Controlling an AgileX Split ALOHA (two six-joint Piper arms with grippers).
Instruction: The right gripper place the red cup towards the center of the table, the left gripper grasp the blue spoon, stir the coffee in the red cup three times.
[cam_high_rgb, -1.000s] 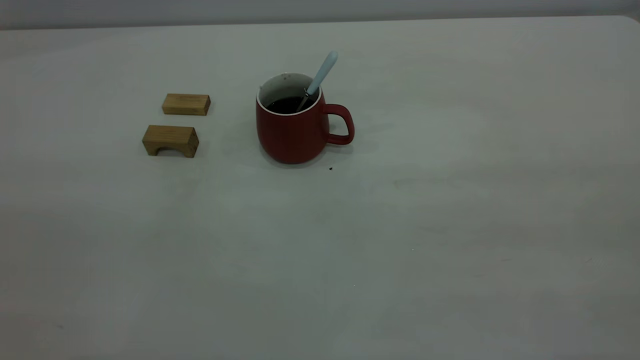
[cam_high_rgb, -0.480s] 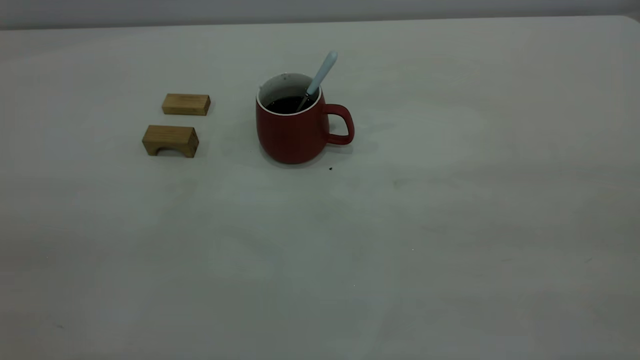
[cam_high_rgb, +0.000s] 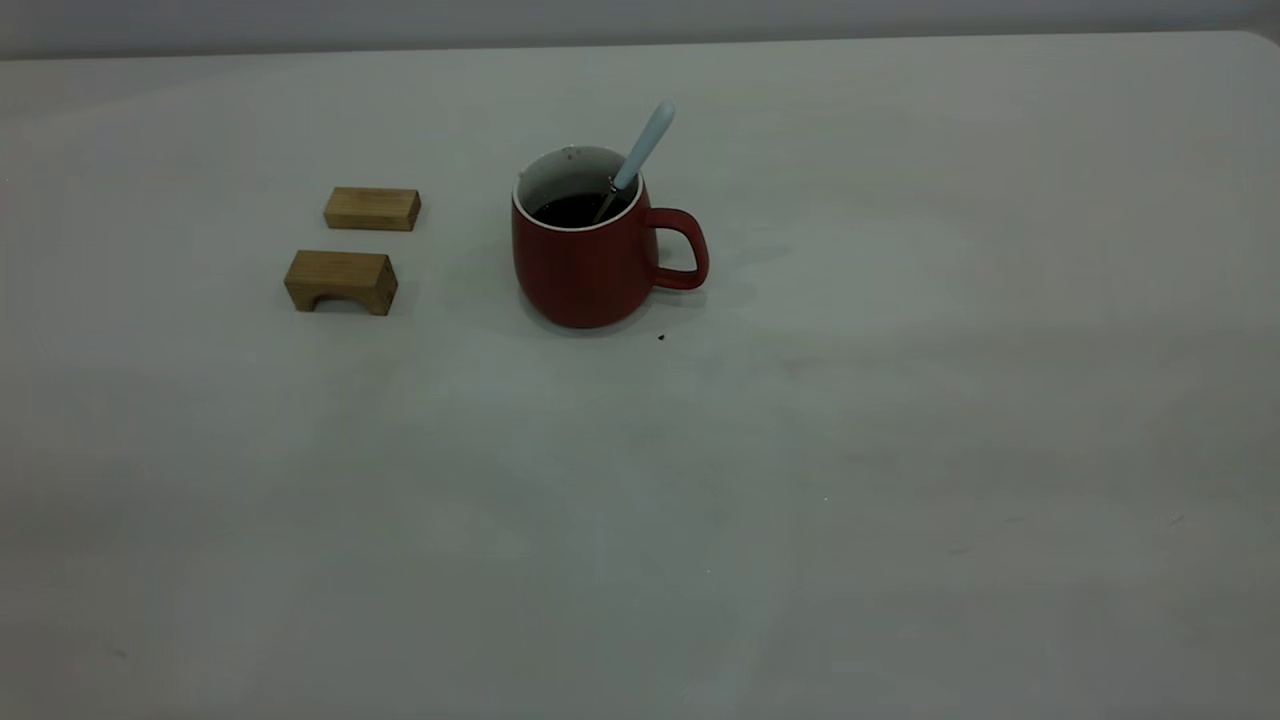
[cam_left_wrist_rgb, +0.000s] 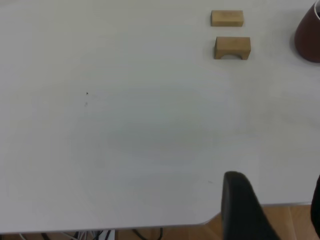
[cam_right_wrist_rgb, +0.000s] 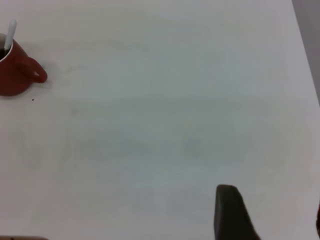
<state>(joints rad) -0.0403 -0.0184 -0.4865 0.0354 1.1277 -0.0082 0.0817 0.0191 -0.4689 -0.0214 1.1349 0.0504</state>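
- The red cup (cam_high_rgb: 585, 255) is seen toward the far edge of the table (cam_high_rgb: 900, 450), with the blue spoon (cam_high_rgb: 640, 150) leaning inside.
- Both grippers are held back near the table's near edge; both are partly open.
- The cup could be tipped if the leaning spoon is knocked.

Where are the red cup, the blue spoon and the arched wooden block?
red cup (cam_high_rgb: 580, 270), exterior view, front of its body.
blue spoon (cam_high_rgb: 648, 143), exterior view, pale handle above the rim.
arched wooden block (cam_high_rgb: 341, 278), exterior view, its front face.
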